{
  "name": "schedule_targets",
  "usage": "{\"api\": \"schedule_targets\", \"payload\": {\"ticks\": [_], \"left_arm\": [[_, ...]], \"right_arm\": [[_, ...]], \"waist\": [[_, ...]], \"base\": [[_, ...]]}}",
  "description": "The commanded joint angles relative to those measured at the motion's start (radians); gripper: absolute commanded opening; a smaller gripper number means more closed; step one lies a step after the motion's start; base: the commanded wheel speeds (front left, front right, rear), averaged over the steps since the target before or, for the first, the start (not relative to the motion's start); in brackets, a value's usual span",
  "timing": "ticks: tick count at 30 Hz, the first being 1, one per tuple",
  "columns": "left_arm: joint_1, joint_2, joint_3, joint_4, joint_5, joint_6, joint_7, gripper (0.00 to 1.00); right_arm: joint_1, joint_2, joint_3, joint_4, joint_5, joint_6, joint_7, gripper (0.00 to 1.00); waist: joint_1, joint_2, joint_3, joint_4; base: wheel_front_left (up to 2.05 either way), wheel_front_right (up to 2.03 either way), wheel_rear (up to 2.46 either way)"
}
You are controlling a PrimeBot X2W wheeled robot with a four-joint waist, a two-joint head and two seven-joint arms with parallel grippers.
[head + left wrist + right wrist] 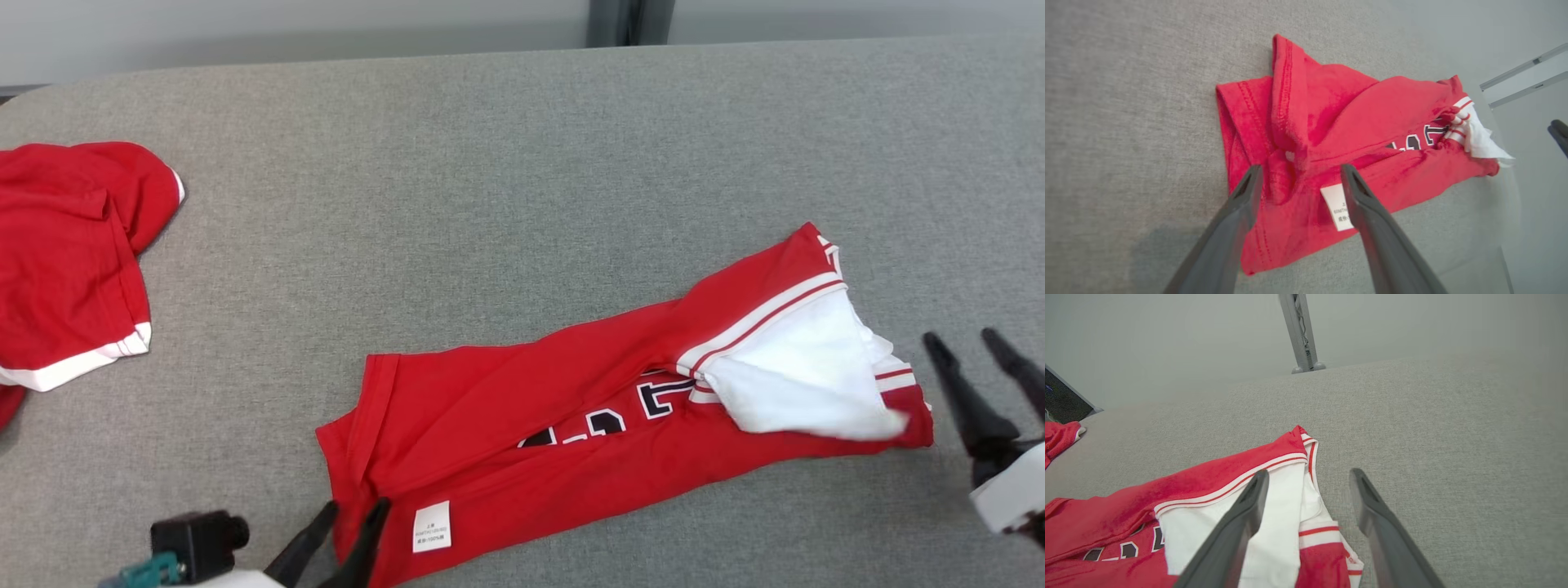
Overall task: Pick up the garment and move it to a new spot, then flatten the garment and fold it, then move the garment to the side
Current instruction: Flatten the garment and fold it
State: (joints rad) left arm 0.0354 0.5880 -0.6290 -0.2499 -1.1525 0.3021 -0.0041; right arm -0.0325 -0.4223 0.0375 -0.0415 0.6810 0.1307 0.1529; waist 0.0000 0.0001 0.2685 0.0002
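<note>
Left gripper point(357, 508) and right gripper point(960, 336) spread, empty, at opposite ends of shirt point(571, 408).
Risk: left pinch catches one bunched layer beside label point(431, 526); the shirt would lift twisted.

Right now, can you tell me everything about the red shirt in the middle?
The red shirt looks like soft knit, bunched into a long wrinkled band lying slantwise on the grey table. Its right end shows striped trim and a white inside flap. Dark white-edged lettering is partly hidden in folds. A white label sits near its left end, where the open left gripper is poised over the hem; touching is unclear. The open right gripper is apart, rightward.
</note>
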Motion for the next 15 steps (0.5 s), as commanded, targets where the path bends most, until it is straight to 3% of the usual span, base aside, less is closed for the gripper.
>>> {"api": "schedule_targets", "payload": {"ticks": [1,6,9,11,15], "left_arm": [[0.018,0.008,0.001,0.004,0.031,0.025,-0.028,1.00],[0.057,-0.050,0.065,-0.001,0.114,0.114,-0.203,1.00],[0.032,-0.082,0.111,0.044,0.242,0.181,-0.253,1.00],[0.023,-0.147,0.140,0.063,0.292,0.192,-0.261,1.00],[0.028,-0.233,0.221,0.091,0.444,0.147,-0.261,1.00]], "right_arm": [[-0.024,-0.007,-0.026,-0.013,-0.017,0.000,0.021,1.00],[-0.096,0.018,-0.048,-0.022,-0.078,0.000,0.122,1.00],[-0.141,0.012,-0.008,0.017,-0.137,0.000,0.196,1.00],[-0.161,0.004,0.018,0.057,-0.171,0.000,0.240,1.00],[-0.191,-0.016,0.051,0.140,-0.229,0.000,0.291,1.00]], "waist": [[0.0000,-0.0001,-0.003,-0.002],[0.0000,-0.0001,-0.002,0.001],[0.0000,-0.0001,0.008,0.020],[0.0000,-0.0001,0.017,0.037],[0.0000,-0.0001,0.032,0.065]], "base": [[0.00,0.00,0.00],[0.00,0.00,0.00],[0.00,0.00,0.00],[0.00,0.00,0.00],[0.00,0.00,0.00]]}}
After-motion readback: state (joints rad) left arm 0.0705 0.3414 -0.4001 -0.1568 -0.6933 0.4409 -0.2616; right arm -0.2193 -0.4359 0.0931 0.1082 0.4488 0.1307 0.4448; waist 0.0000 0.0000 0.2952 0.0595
